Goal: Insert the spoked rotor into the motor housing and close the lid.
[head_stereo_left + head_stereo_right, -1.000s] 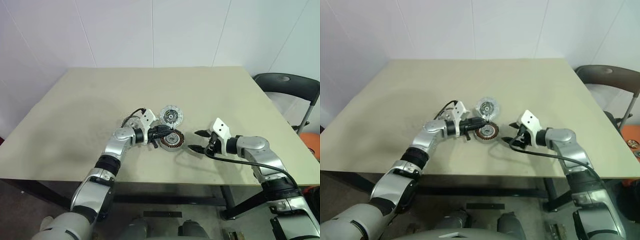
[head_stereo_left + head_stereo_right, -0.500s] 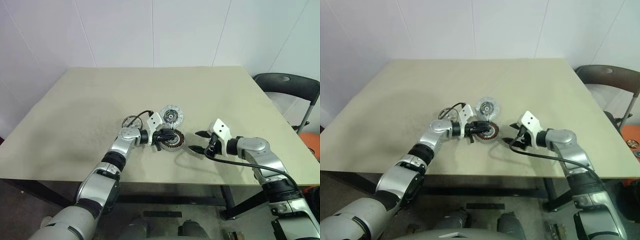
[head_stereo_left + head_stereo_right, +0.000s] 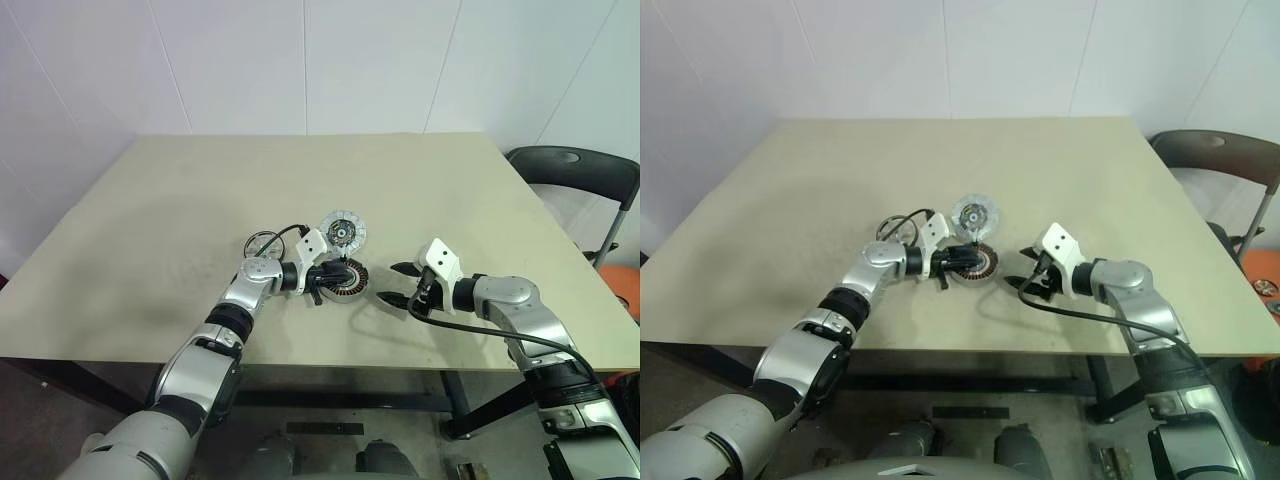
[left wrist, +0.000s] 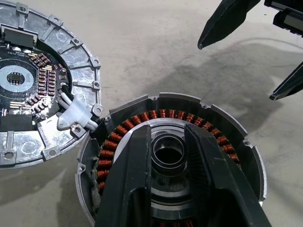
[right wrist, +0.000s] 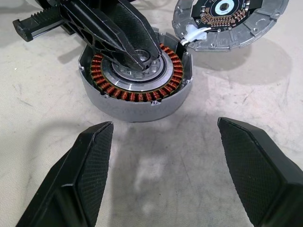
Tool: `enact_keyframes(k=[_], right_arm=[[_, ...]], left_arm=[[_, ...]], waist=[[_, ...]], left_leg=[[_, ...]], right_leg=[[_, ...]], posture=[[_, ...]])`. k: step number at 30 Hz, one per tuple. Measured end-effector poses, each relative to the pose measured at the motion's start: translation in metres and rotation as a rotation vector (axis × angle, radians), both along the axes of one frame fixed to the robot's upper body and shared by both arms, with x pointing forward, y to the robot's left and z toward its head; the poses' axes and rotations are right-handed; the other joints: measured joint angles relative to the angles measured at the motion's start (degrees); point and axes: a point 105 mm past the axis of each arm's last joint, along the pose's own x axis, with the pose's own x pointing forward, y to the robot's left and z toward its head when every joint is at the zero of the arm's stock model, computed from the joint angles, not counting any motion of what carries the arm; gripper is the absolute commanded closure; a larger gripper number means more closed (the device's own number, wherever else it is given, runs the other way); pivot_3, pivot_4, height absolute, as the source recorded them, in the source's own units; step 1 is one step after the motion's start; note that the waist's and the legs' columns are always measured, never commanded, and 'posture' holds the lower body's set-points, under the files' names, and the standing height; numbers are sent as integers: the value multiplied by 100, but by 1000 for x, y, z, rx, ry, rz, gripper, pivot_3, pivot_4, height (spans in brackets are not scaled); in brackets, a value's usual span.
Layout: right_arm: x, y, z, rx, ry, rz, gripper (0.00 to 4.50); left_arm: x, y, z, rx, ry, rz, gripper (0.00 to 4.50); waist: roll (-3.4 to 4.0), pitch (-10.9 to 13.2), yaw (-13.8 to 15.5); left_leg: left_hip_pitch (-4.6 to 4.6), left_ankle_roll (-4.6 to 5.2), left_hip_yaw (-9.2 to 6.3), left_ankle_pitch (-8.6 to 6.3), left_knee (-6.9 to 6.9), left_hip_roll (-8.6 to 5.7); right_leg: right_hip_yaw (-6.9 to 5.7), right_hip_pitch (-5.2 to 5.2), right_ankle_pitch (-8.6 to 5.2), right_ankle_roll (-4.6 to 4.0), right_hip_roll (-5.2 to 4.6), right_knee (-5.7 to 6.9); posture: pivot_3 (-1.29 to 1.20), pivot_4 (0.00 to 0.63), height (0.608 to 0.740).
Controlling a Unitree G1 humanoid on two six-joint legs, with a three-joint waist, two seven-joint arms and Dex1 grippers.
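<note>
- In the head view, the motor housing [image 3: 350, 280] lies on the table [image 3: 180, 200] a little below the middle of the frame. The lid [image 3: 342, 231] lies just above it, touching its rim. The left gripper [image 3: 335, 277] reaches in over the housing from the left. The right gripper [image 3: 386, 282] waits to the right with its fingers wide apart and nothing between them. Only the left gripper holds the housing, so we judge that a sideways push from the left arm could slide it across the table.
- In the left wrist view, the two fingers stand close together over the centre of the copper windings. They appear pinched on a small silvery ring with a dark open middle, which we take for the housing's hub [image 4: 168, 136]. If the spoked rotor goes down tilted or off centre, it could jam on the hub or scrape the coils. If it is let go too soon, it could rest crooked. The white wires [image 4: 75, 116] tie the lid, at upper left, to the housing, so dragging either one would tug the other.
- In the right wrist view, the left fingertips meet on the silver centre at upper left, and the lid is at upper right. If the lid is swung over before those fingers clear, or with the wires caught under its rim, we judge it would not seat flat.
</note>
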Motion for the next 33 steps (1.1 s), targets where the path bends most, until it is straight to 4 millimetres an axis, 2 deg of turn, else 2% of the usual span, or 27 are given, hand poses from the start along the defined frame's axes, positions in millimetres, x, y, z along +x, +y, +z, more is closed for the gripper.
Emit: enact_keyframes(k=[10,15,24,29,33], right_arm=[[-1,0,-2,-1,4,-3,781],[-1,-1,-2,-2,1,-9,781],[0,-1,-2,-3,-2,-14,781],[0,-1,-2,-3,-4,-17,781],[-1,-2,-3,-3,0,-19,781]], left_arm=[[0,0,0,6,-5,1,3774],[1,1,-1,20,-24,8,2199],[8,9,7,-16,-17,51,2199],[21,18,35,-90,-80,109,2199],[36,37,62,-186,-123,229,3427]], waist=[[0,0,-1],[0,0,-1],[-1,0,-7],[-1,-1,-7],[-3,-1,-31]], left_leg=[[0,0,0,0,2,0],[0,0,0,0,2,0],[0,0,-1,0,3,0],[0,0,-1,0,4,0],[0,0,-1,0,3,2]], right_leg=[[0,1,1,1,0,0],[0,1,1,1,0,0],[0,0,1,2,0,1],[0,0,1,2,0,1],[1,1,1,2,1,2]], posture=[[0,0,740],[0,0,740],[0,0,740],[0,0,740],[0,0,740]])
